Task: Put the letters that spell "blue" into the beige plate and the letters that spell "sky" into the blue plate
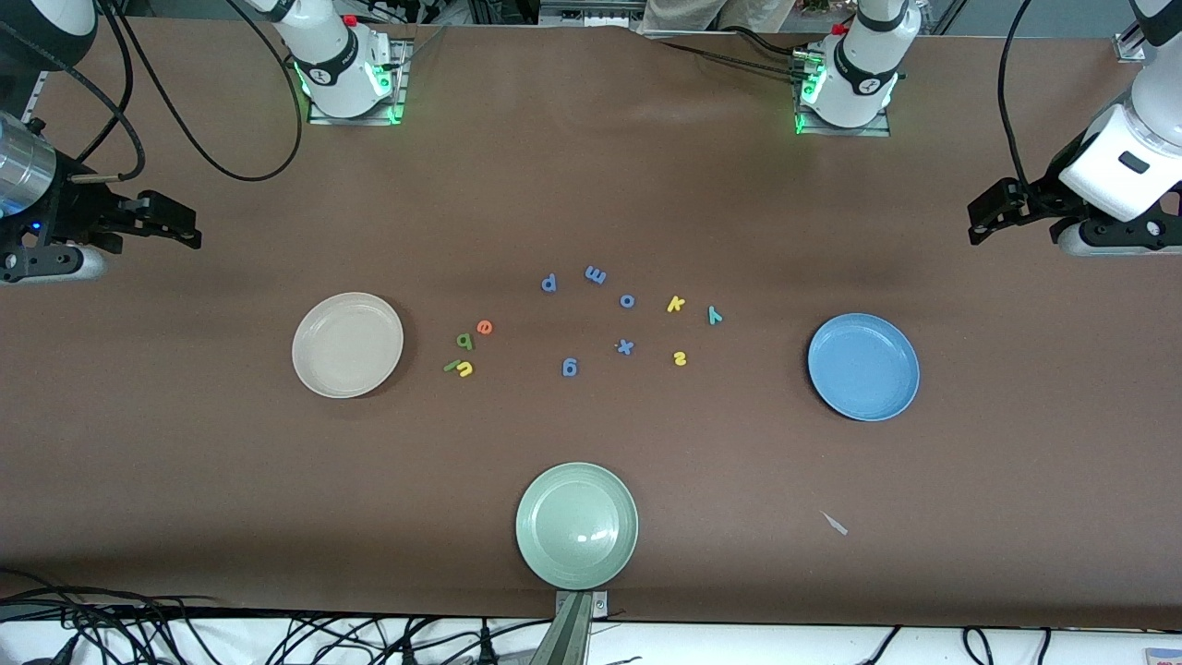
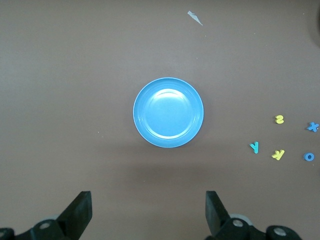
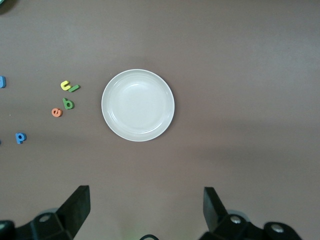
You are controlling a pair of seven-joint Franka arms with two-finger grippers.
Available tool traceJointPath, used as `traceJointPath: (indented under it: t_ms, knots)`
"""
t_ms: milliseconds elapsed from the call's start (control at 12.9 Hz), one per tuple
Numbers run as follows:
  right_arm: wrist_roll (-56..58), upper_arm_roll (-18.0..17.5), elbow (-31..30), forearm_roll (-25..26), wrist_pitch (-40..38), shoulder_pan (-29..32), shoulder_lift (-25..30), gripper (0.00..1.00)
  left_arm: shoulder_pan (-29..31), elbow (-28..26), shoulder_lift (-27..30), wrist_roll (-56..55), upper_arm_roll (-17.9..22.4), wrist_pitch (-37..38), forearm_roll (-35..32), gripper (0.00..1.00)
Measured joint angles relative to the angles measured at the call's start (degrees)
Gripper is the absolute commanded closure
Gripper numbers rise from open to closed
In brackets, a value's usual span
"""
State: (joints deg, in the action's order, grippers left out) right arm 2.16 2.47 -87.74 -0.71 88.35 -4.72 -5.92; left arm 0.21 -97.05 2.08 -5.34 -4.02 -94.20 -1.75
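The beige plate (image 1: 347, 344) lies empty toward the right arm's end of the table. Beside it sit the orange e (image 1: 484, 327), green b (image 1: 464, 342), green l (image 1: 452, 366) and yellow u (image 1: 465, 369). The blue plate (image 1: 863, 367) lies empty toward the left arm's end. Beside that plate are the yellow k (image 1: 676, 304), teal y (image 1: 714, 315) and yellow s (image 1: 680, 358). My right gripper (image 1: 180, 222) hangs open over the table's end, with the beige plate (image 3: 138, 105) in its view. My left gripper (image 1: 986, 214) hangs open over the other end, looking at the blue plate (image 2: 168, 112).
Blue letters p (image 1: 548, 283), m (image 1: 595, 274), o (image 1: 627, 300), x (image 1: 625, 346) and g (image 1: 570, 368) lie between the two groups. A pale green plate (image 1: 577, 525) sits at the table's edge nearest the front camera. A small pale scrap (image 1: 835, 524) lies nearer that camera than the blue plate.
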Motion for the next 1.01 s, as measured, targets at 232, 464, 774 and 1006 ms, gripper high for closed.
traceJointPath:
  t_ms: [232,464,774,1006]
  knots:
    - [0.0,0.0,-0.1,0.4,-0.2,0.0,0.6,0.0,0.0,0.0,0.0,0.0,0.0,0.0,0.0,0.0]
    - [0.0,0.0,-1.2,0.4,-0.3,0.0,1.9,0.0,0.0,0.0,0.0,0.0,0.0,0.0,0.0,0.0]
    - [0.0,0.0,-1.7,0.5,-0.3,0.0,2.1,0.0,0.0,0.0,0.0,0.0,0.0,0.0,0.0,0.0]
    - [0.0,0.0,-1.9,0.5,-0.2,0.0,2.1,0.0,0.0,0.0,0.0,0.0,0.0,0.0,0.0,0.0]
